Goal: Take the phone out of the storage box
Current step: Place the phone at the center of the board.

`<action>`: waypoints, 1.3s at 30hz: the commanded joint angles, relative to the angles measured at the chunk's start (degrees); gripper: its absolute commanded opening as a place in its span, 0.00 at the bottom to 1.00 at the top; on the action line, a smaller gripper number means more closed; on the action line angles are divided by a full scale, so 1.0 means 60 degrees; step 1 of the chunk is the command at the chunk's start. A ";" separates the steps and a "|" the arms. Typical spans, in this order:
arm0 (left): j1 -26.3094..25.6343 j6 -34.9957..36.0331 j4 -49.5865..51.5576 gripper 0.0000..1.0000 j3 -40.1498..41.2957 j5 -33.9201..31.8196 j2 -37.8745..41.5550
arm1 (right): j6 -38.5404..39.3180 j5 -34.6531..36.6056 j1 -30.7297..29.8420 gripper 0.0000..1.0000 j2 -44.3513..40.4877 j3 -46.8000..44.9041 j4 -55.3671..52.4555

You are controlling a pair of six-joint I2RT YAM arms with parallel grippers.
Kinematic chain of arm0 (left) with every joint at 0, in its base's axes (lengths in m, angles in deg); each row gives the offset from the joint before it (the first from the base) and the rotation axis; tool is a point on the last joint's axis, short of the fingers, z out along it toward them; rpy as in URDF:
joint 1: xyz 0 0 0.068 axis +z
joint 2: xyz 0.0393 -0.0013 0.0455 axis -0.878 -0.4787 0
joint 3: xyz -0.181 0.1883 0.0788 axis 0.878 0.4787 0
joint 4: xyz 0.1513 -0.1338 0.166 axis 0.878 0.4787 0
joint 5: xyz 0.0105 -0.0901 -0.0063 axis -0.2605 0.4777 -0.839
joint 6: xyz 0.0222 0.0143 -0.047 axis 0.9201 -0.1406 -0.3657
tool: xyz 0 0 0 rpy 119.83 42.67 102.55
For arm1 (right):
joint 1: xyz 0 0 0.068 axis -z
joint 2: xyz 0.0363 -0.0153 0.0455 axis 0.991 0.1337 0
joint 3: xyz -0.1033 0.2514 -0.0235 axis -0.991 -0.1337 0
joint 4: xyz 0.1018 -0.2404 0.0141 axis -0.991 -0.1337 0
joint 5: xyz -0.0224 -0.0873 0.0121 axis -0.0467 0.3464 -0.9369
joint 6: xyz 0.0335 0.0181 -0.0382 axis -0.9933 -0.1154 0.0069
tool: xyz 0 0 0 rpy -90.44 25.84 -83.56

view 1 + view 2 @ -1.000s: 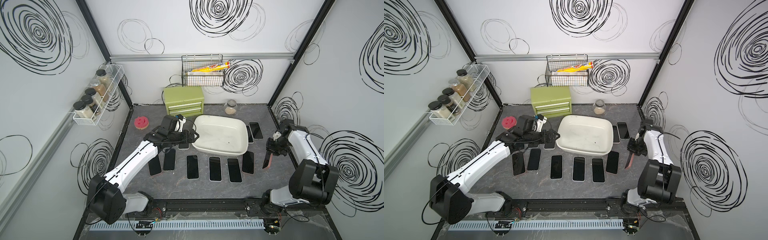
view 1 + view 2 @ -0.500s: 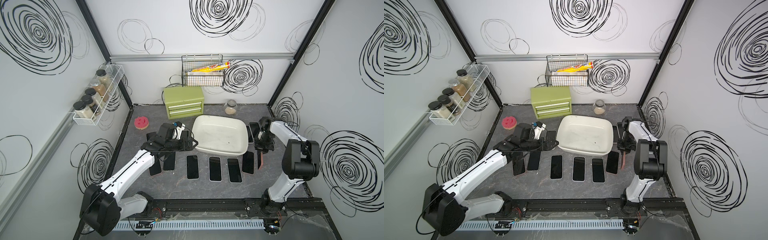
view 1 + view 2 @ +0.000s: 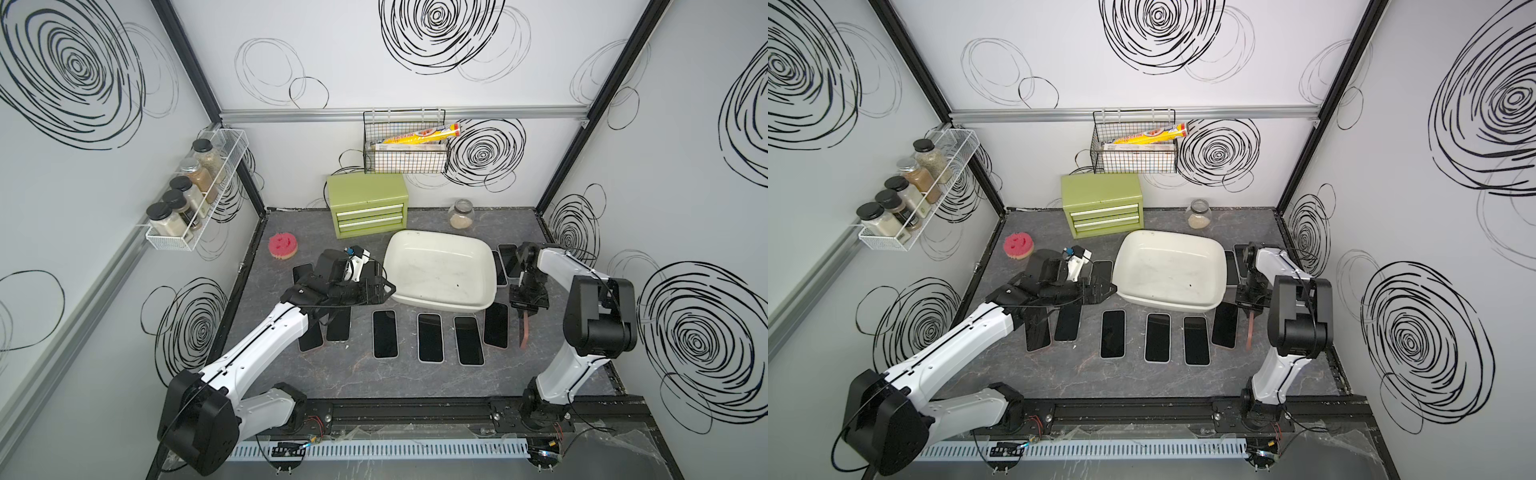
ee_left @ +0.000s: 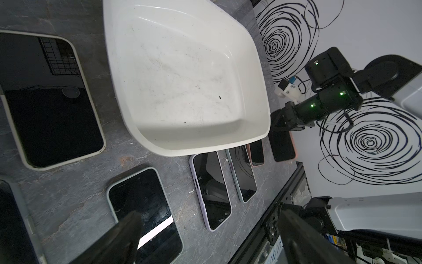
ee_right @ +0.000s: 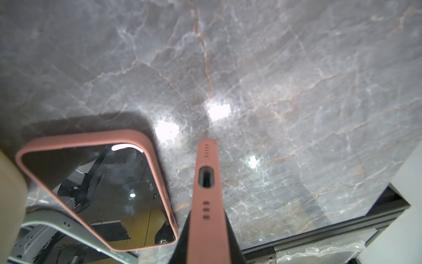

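The right fingers (image 3: 524, 304) swung inward, clenched on the pink-cased phone (image 3: 525, 330) hanging edge-down below them. The left fingers (image 4: 123, 237) stayed released. The storage box (image 3: 440, 305) sat empty, so probably only set-down remained.

Right fingers (image 3: 1246, 303) pinch pink phone (image 3: 1250, 332) edge-on beside storage box (image 3: 1167, 274).

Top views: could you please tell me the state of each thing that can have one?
Storage box: upright, empty.
Green chest: both drawers shut.
Jar: upright, partly filled.
Left tool: open, holding nothing.
Pink phone: gripped, hanging end-down.
Right tool: shut on it.
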 commanded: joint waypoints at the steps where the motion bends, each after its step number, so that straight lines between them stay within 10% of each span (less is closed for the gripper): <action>1: 0.0093 0.0209 -0.0480 0.99 0.0134 0.0223 -0.0117 | -0.0037 0.0064 0.0001 0.00 0.0130 0.0053 0.0280; 11: 0.0099 0.0282 -0.0403 0.99 -0.0144 0.0356 -0.0514 | 0.0044 -0.0064 0.0001 0.03 0.0193 -0.0375 0.0807; 23: 0.0098 0.0317 -0.0393 0.99 -0.0173 0.0441 -0.0751 | -0.0158 0.0429 0.0001 0.46 0.0040 -0.0531 0.0848; 39: 0.0105 0.0355 -0.0242 0.99 -0.0232 0.0449 -0.0768 | -0.0595 0.0982 0.0645 0.49 -0.0853 -0.0390 0.0368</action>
